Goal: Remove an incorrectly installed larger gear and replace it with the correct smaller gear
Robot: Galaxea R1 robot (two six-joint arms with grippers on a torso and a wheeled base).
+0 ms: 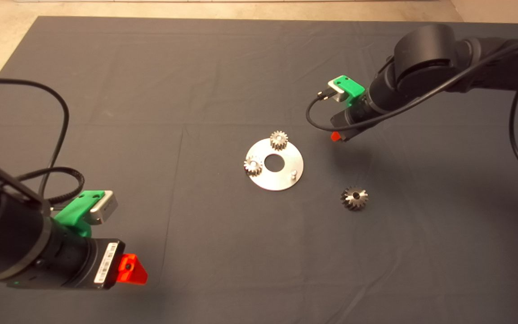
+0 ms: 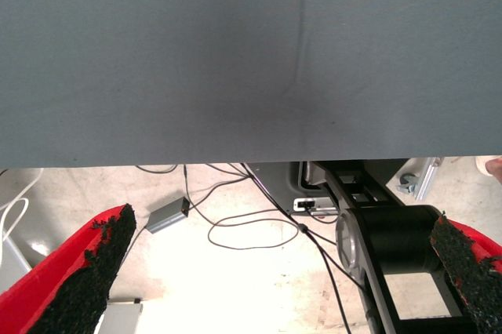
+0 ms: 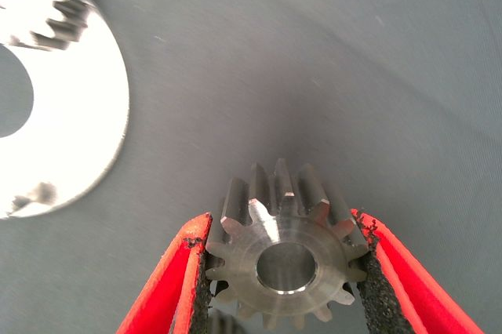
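My right gripper (image 1: 337, 136) hovers above the mat, just right of the round steel plate (image 1: 286, 177). In the right wrist view it (image 3: 282, 224) is shut on the smaller gear (image 3: 286, 259), held between both pads. The larger gear (image 1: 354, 198), with flared teeth, lies loose on the mat to the right of the plate. Two other small gears (image 1: 279, 140) (image 1: 253, 166) sit on the plate, and one bare peg (image 1: 293, 173) stands at its right side. My left gripper (image 1: 131, 268) is parked at the lower left, open and empty.
The plate (image 3: 78, 114) has a round centre hole (image 1: 274, 162). The right arm's black cable (image 1: 317, 121) loops down near the plate. The left wrist view shows the mat's edge and the floor with cables (image 2: 251, 232) beyond it.
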